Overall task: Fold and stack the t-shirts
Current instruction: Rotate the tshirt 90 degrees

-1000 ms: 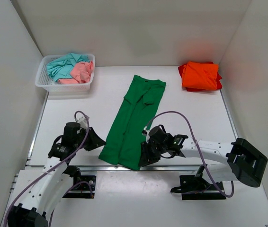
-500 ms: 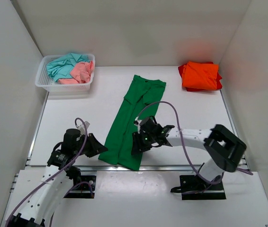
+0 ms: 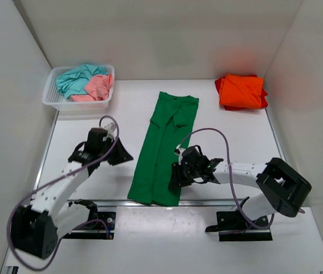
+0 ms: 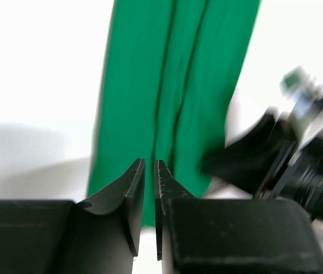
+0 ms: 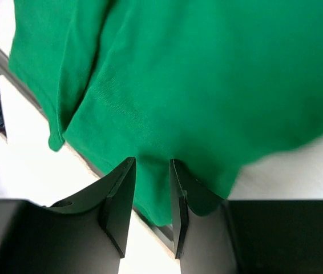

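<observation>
Top view: the green t-shirt lies as a long strip at table centre. The folded orange t-shirt sits far right. The teal t-shirt and pink t-shirt fill the basket far left.

Finger gaps show in the wrist views only. The left gripper is narrowly parted and empty, just left of the strip. The right gripper is narrowly parted over flat cloth at the strip's near right edge.

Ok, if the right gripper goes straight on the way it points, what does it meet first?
The green shirt: its near end lies directly ahead of the right gripper, though how close is hard to judge.
</observation>
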Available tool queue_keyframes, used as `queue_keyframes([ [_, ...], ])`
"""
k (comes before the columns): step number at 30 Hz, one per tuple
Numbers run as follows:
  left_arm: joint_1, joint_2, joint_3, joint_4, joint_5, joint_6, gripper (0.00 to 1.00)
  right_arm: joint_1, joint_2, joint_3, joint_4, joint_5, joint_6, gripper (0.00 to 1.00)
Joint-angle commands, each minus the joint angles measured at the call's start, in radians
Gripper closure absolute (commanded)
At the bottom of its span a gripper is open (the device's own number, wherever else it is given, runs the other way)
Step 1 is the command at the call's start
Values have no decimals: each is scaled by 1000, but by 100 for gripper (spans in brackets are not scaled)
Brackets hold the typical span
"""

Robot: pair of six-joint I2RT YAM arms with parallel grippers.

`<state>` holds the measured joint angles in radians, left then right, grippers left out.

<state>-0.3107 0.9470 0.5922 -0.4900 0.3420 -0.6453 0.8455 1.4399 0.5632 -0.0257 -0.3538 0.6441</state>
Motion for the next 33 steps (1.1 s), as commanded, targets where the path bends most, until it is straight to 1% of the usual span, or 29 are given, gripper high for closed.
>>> queue_keyframes([
  [1,-1,203,182,211,-73,58,76,-55,-16,-68,-140,98,-70,71],
  [2,-13,293,264,237,-87,67,75,-65,-19,-72,-138,92,-70,72],
  [3,-21,344,349,249,-98,84,76,-80,-16,-72,-141,82,-87,71],
  [4,-34,454,398,249,-94,88,75,-86,-22,-69,-149,76,-92,71],
  [6,-59,664,599,252,-103,121,77,-105,-15,-49,-166,78,-115,71],
  [7,-64,708,644,251,-97,121,77,-105,-7,-45,-180,70,-119,71],
  [9,-67,885,792,275,-74,113,77,-114,-22,-30,-201,69,-139,71],
  [10,-62,926,826,272,-77,116,78,-117,-33,-26,-203,47,-146,71],
  [11,-71,1003,904,259,-75,118,77,-135,-39,-23,-213,44,-144,71],
  [12,-80,1085,1001,234,-93,134,77,-137,-52,-28,-221,42,-141,71],
  [13,-87,1122,1097,191,-103,148,77,-135,-68,-23,-221,36,-146,71],
  [14,-88,1200,1148,170,-121,170,77,-143,-72,-19,-230,47,-143,72],
  [15,-97,1275,1252,109,-129,183,75,-146,-85,-16,-233,44,-139,72],
  [16,-105,1317,1356,49,-132,191,75,-146,-94,-11,-240,32,-141,71],
  [17,-107,1395,1400,18,-144,200,75,-148,-96,-2,-253,32,-142,72],
  [18,-113,1461,1488,-30,-153,203,75,-155,-107,6,-256,39,-143,72],
  [19,-117,1489,1567,-76,-164,205,76,-157,-110,13,-261,35,-147,72],
  [20,-114,1545,1604,-96,-187,203,77,-166,-111,15,-264,41,-149,71],
  [21,-117,1606,1682,-142,-201,194,76,-177,-114,20,-269,32,-152,71],
  [22,-110,1636,1772,-183,-198,187,76,-187,-107,26,-269,24,-153,71],
  [23,-105,1702,1811,-208,-204,179,76,-204,-107,26,-269,18,-158,70],
  [25,-85,1814,1978,-271,-190,141,76,-236,-87,27,-249,-2,-172,71],
  [26,-71,1835,2024,-274,-184,136,77,-247,-81,32,-247,-4,-173,71],
  [27,-56,1864,2035,-271,-170,109,77,-259,-76,32,-246,-16,-182,71],
  [30,-16,1866,1987,-216,-132,55,81,-273,-33,63,-241,-28,-204,70],
  [31,-4,1862,1954,-188,-124,46,81,-272,-12,76,-232,-45,-211,69],
  [33,12,1860,1940,-161,-129,39,81,-275,23,96,-220,-56,-230,69],
])
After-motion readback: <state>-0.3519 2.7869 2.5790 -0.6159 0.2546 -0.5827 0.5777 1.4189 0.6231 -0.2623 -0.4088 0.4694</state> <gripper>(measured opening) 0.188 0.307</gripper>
